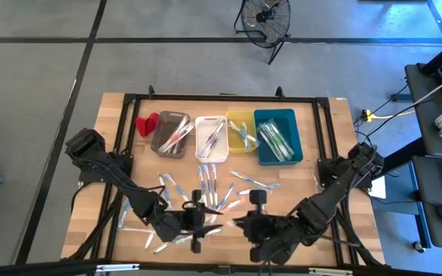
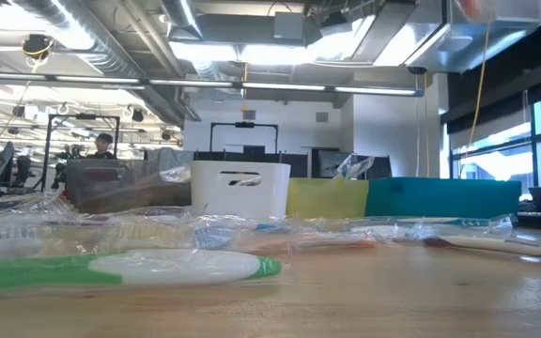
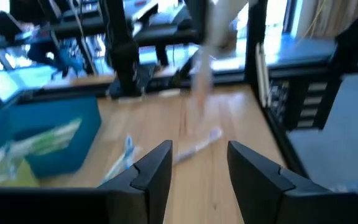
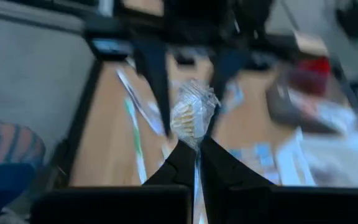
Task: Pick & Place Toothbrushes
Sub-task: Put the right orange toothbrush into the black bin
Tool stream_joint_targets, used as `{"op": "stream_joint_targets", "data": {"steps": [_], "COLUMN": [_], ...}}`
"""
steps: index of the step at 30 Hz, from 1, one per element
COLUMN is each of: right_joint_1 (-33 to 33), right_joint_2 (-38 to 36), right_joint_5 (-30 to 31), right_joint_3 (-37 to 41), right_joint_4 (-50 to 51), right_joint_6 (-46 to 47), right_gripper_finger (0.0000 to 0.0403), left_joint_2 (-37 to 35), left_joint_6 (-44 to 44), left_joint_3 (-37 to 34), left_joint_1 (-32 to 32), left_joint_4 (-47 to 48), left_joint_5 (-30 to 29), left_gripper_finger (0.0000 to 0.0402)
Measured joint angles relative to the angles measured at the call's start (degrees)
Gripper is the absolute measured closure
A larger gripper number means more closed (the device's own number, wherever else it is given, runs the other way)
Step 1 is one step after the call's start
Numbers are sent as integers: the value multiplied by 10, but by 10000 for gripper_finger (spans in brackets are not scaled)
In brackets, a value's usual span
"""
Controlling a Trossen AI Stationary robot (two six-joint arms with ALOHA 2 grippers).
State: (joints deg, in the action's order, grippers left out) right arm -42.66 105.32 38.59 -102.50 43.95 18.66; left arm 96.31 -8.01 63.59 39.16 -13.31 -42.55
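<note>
Right end effector [image 4: 194,152] pinched tight on one wrapped toothbrush [image 4: 193,115], well above the near edge of the desk [image 1: 336,153], right of centre in the high view. Left end effector [image 3: 197,168] sits just beside it toward the near-left, fingers apart with nothing between them, aimed across the wood at a loose brush [image 3: 197,144] and the teal bin [image 3: 48,140]. Judged step: pick made on the right side, carry to a bin not yet begun; the left looks set to take the brush from the right. Far side of the desk carries a row of four bins: grey bin [image 1: 170,133], white bin [image 1: 212,137], yellow bin [image 1: 240,130], then the teal one, each already holding some brushes. Between bins and arms, the scattered toothbrushes [image 1: 209,188] lie at mixed angles, many still to sort. Next move, as I read it: bring the brush to the left end effector and hand it over. Held brush: long axis runs straight out along the fingers, bristle head in crinkled wrap pointing away from the wrist; the handle passes between the fingers and shows below them. A small red object [image 1: 146,123] sits left of the grey bin.
</note>
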Motion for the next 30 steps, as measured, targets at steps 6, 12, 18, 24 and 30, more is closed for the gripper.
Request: {"op": "stream_joint_targets", "data": {"steps": [6, 12, 18, 24, 30], "right_joint_1": [-2, 5, 17, 22, 23], "right_joint_2": [0, 0, 0, 0, 0], "right_joint_5": [0, 0, -9, -20, -22], "right_joint_3": [0, 0, 0, -1, -1], "right_joint_4": [-92, -130, -142, -144, -144], "right_joint_6": [-98, -143, -151, -151, -142], "right_gripper_finger": [398, 398, 398, 397, 371], "left_joint_2": [0, 0, 0, 0, 0], "left_joint_6": [59, 63, 70, 92, 98], "left_joint_3": [0, 0, 0, 0, 0], "left_joint_1": [-7, -29, -53, -59, -58], "left_joint_4": [-51, -74, -105, -109, -108], "left_joint_5": [24, 63, 103, 121, 123], "left_gripper_finger": [251, 247, 247, 253, 330]}}
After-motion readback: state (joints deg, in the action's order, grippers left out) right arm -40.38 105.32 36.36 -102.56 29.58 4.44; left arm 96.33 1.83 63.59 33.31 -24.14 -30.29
